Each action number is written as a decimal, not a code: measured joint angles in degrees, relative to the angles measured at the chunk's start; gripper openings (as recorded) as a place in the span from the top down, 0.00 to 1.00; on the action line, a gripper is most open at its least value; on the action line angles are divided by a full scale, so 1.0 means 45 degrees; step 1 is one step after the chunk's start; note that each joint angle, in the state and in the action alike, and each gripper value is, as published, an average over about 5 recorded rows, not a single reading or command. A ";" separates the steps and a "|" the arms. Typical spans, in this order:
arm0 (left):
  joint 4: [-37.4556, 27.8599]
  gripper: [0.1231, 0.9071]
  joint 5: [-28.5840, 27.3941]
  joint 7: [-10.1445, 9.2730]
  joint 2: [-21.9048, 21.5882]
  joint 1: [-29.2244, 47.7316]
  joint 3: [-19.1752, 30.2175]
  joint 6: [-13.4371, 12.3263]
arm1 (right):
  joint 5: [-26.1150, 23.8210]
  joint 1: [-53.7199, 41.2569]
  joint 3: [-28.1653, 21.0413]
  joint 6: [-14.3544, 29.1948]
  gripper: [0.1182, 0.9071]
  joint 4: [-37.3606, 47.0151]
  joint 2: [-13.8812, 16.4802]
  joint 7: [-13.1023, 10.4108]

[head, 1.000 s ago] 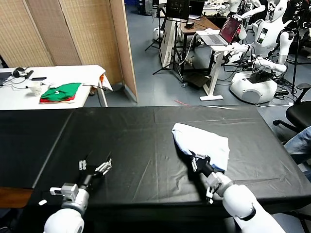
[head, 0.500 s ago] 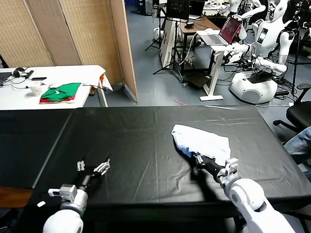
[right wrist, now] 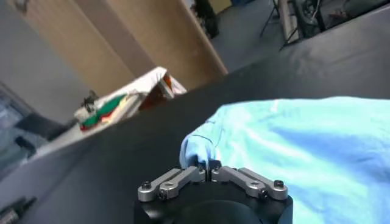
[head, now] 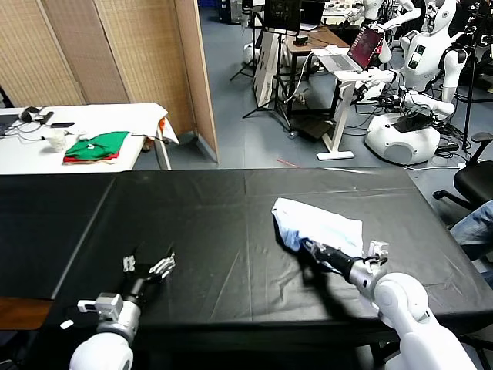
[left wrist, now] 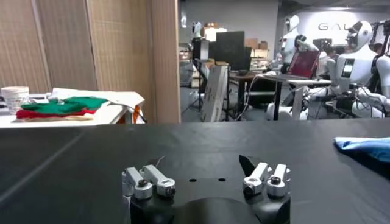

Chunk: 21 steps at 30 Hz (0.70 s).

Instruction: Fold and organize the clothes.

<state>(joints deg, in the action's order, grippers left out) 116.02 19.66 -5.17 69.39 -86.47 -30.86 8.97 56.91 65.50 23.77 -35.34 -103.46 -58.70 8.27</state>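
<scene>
The pale sky-blue cotton T-shirt (head: pixel 317 229) lies folded in a roughly rectangular shape on the right half of the wide counter (head: pixel 216 231), which is covered in a black, slightly creased sheet. Seen from the right wrist, the shirt (right wrist: pixel 304 152) spreads out just ahead of the fingertips, with a folded edge rising toward them.

Behind the counter, at its far left, stands a white side counter (head: pixel 92 127) carrying a folded green-and-red garment (head: pixel 96 146); a tan woven screen (head: pixel 115 54) rises behind it.

The right hand (head: pixel 308 248) reaches low over the counter at the shirt's near edge, its fingers pressed together with a pinch of the blue fabric between their tips (right wrist: pixel 210 167). The left hand (head: pixel 148 264) hovers over the bare black sheet near the counter's front left, well apart from the shirt, its fingers (left wrist: pixel 149 181) spread wide and holding nothing.
</scene>
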 joint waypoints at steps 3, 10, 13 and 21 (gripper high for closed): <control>-0.0042 0.00 0.0001 0.0002 0.0011 0.0029 0.0009 -0.0012 | 0.1031 -0.0095 0.0144 -0.0865 0.97 0.0131 0.0090 -0.0497; -0.0160 0.00 -0.0001 0.0010 0.0039 0.0104 0.0045 -0.0072 | 0.2192 0.0040 0.0285 -0.1524 0.85 0.0189 0.0471 -0.0867; -0.0189 0.00 0.0004 0.0015 0.0018 0.0135 0.0047 -0.0087 | 0.2233 0.0208 0.0425 -0.1525 0.66 -0.0059 0.0668 -0.0848; -0.0373 0.00 0.0034 0.0018 -0.0058 0.0342 0.0173 -0.0094 | 0.0478 0.0950 0.0725 -0.1525 0.09 -0.1771 0.1659 -0.0270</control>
<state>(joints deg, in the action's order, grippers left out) 114.34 19.81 -5.09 69.13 -84.93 -30.08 8.55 59.06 69.77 27.03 -42.20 -111.43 -51.23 7.06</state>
